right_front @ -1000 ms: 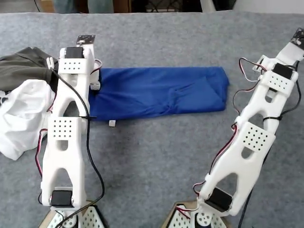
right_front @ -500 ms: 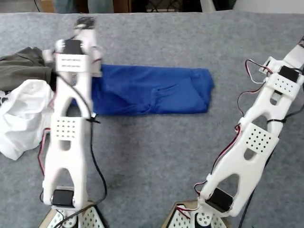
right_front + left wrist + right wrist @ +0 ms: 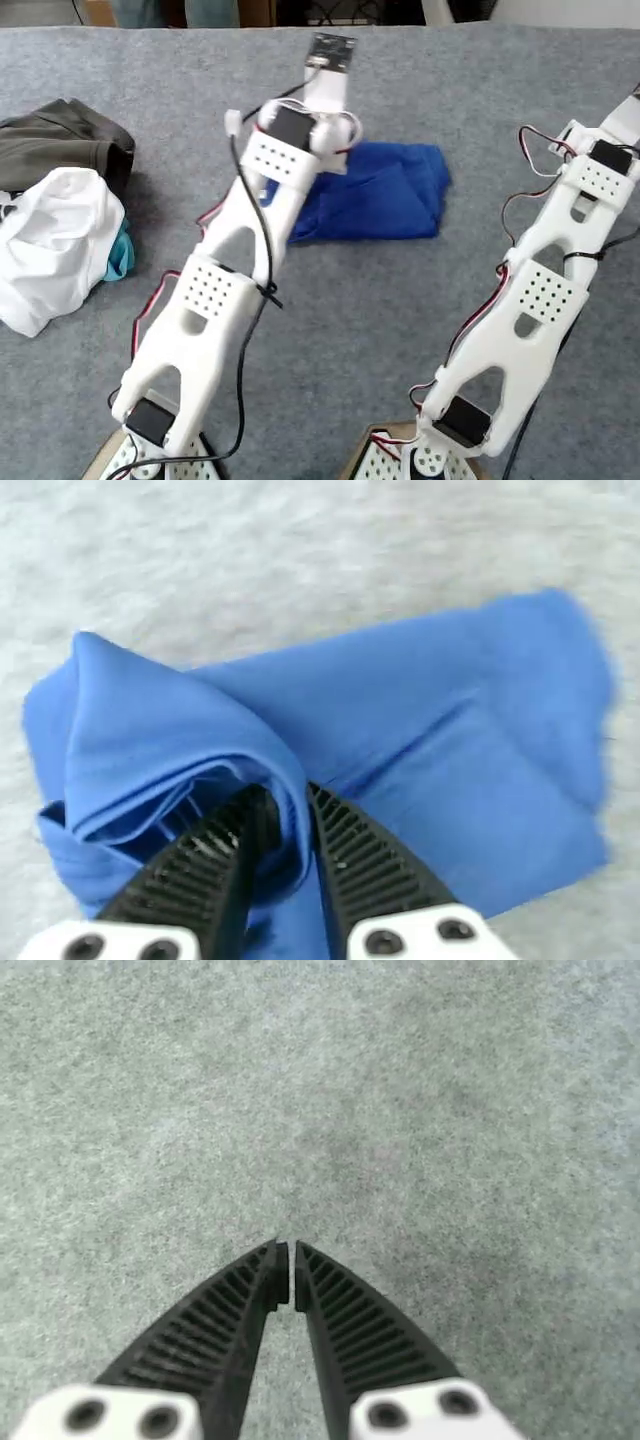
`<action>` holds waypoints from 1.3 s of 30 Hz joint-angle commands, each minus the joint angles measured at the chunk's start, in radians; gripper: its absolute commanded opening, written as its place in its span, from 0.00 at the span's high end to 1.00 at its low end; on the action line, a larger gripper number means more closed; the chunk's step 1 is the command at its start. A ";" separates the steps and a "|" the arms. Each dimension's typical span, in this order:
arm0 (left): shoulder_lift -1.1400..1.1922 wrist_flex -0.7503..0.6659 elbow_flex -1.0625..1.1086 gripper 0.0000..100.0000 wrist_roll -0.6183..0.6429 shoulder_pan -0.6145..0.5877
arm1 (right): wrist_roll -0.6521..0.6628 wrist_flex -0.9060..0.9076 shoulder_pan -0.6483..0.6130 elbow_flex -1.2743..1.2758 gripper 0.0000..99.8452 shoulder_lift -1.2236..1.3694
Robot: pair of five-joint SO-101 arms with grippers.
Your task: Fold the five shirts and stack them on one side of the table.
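We are pinching a raised fold of the blue shirt (image 3: pixel 470 750) in our left gripper (image 3: pixel 285 802), jaws nearly closed on the cloth, mid-table. Our right gripper (image 3: pixel 283 1252) is hanging closed, gripping nothing, over the grey table cover (image 3: pixel 450 1080). The white shirt (image 3: pixel 55 240) and olive shirt (image 3: pixel 60 140) are lying heaped at the left edge, well apart from the blue one.

Shirts counted: four. One blue shirt (image 3: pixel 385 195), one white shirt (image 3: pixel 55 245), one dark olive shirt (image 3: pixel 60 140), one teal shirt (image 3: pixel 118 258) seen as a sliver. Arms: two. Grippers: two, left gripper (image 3: pixel 285 795), right gripper (image 3: pixel 288 1250). Table (image 3: pixel 400 330): one.
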 commanded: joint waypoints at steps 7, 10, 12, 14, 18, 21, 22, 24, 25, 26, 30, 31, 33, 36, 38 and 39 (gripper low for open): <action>-0.058 -0.126 -0.004 0.97 0.014 0.153 | -0.008 -0.021 0.071 -0.093 0.97 -0.018; -0.055 -0.193 -0.002 0.97 0.014 0.180 | -0.009 -0.021 0.084 -0.102 0.97 -0.016; -0.055 -0.241 0.015 0.97 0.014 0.197 | -0.009 -0.021 0.089 -0.104 0.97 -0.016; -0.048 -0.298 0.051 0.97 0.014 0.216 | -0.009 -0.023 0.095 -0.104 0.97 -0.016; -0.031 -0.373 0.108 0.97 0.014 0.231 | -0.009 -0.025 0.098 -0.108 0.98 -0.016; -0.029 -0.404 0.114 0.97 0.054 0.231 | -0.009 -0.025 0.098 -0.108 0.98 -0.016; -0.028 -0.420 0.114 0.97 0.072 0.231 | -0.009 -0.025 0.098 -0.108 0.98 -0.016; -0.028 -0.450 0.119 0.97 0.087 0.231 | -0.009 -0.025 0.098 -0.108 0.98 -0.016; -0.028 -0.457 0.119 0.97 0.089 0.232 | -0.009 -0.025 0.098 -0.108 0.98 -0.016; -0.028 -0.463 0.119 0.97 0.089 0.232 | -0.009 -0.025 0.098 -0.108 0.98 -0.016; -0.028 -0.427 0.114 0.81 0.140 0.226 | -0.009 -0.025 0.098 -0.108 0.97 -0.016; -0.029 -0.411 0.114 0.77 0.184 0.220 | -0.009 -0.025 0.098 -0.108 0.97 -0.016; -0.037 -0.399 0.113 0.76 0.239 0.194 | -0.009 -0.025 0.097 -0.108 0.97 -0.016; -0.037 -0.385 0.053 0.76 0.242 0.148 | -0.005 -0.025 0.095 -0.108 0.97 -0.016; -0.037 -0.342 -0.045 0.78 0.242 0.099 | -0.003 -0.026 0.095 -0.108 0.97 -0.018; -0.037 -0.310 -0.107 0.81 0.242 0.064 | -0.003 -0.026 0.094 -0.108 0.97 -0.021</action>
